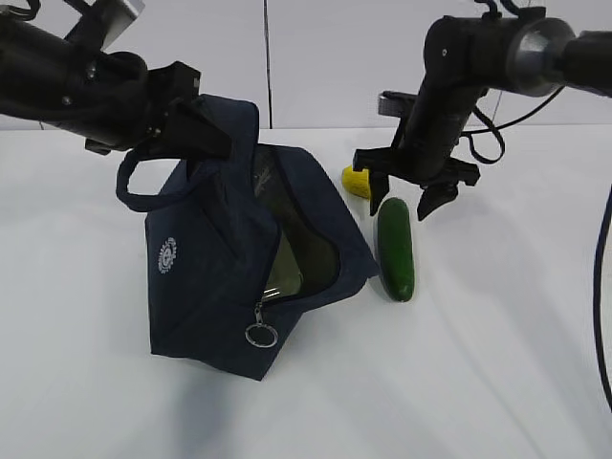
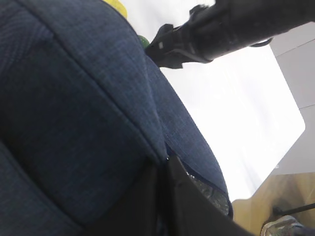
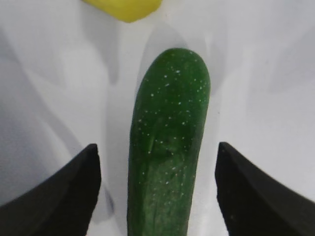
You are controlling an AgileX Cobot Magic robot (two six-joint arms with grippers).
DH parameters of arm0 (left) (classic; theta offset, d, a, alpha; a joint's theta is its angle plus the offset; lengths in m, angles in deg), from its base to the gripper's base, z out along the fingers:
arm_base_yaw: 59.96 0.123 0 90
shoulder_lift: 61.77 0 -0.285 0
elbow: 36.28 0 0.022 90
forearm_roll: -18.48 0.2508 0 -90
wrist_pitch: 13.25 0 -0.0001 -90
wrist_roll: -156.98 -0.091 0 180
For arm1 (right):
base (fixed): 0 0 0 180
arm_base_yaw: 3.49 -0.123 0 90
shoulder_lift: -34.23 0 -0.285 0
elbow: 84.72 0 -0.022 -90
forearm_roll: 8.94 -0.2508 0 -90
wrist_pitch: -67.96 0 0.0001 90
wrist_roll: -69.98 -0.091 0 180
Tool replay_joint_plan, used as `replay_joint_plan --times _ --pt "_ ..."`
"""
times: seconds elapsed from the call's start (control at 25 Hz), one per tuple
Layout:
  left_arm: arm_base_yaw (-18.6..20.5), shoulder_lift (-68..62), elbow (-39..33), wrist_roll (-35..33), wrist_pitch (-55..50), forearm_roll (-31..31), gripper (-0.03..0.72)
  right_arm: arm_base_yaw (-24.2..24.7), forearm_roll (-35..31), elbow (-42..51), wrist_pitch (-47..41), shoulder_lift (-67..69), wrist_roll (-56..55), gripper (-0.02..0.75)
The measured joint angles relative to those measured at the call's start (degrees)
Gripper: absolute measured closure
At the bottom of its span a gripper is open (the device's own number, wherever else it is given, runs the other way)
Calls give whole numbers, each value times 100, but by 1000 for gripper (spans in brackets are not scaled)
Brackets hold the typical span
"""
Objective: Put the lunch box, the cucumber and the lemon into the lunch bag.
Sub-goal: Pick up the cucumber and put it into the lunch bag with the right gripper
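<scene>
The lunch bag [image 1: 225, 287], a boxy dark navy fabric item with a round white logo [image 1: 167, 254] and a metal-ring zipper pull [image 1: 260, 335], stands nearest on the white table [image 1: 478, 382], its top unzipped and gaping toward the right. A pale, glossy surface shows inside the opening; what it is cannot be told. The left gripper [image 1: 196, 129] is clamped shut on the bag's upper rear edge, holding it raised. Right of the bag lies the cucumber [image 1: 396, 248], dark green, smooth, finely speckled, pointing away. The right gripper [image 1: 406, 196] hangs over its far end, jaws spread wide on either side, not touching it. Just beyond lies the yellow lemon [image 1: 356, 181].
</scene>
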Motion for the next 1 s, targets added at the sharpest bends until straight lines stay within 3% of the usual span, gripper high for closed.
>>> replay_joint_plan --times 1.0 --pt "0 0 0 0 -7 0 696 0 -9 0 199 242 -9 192"
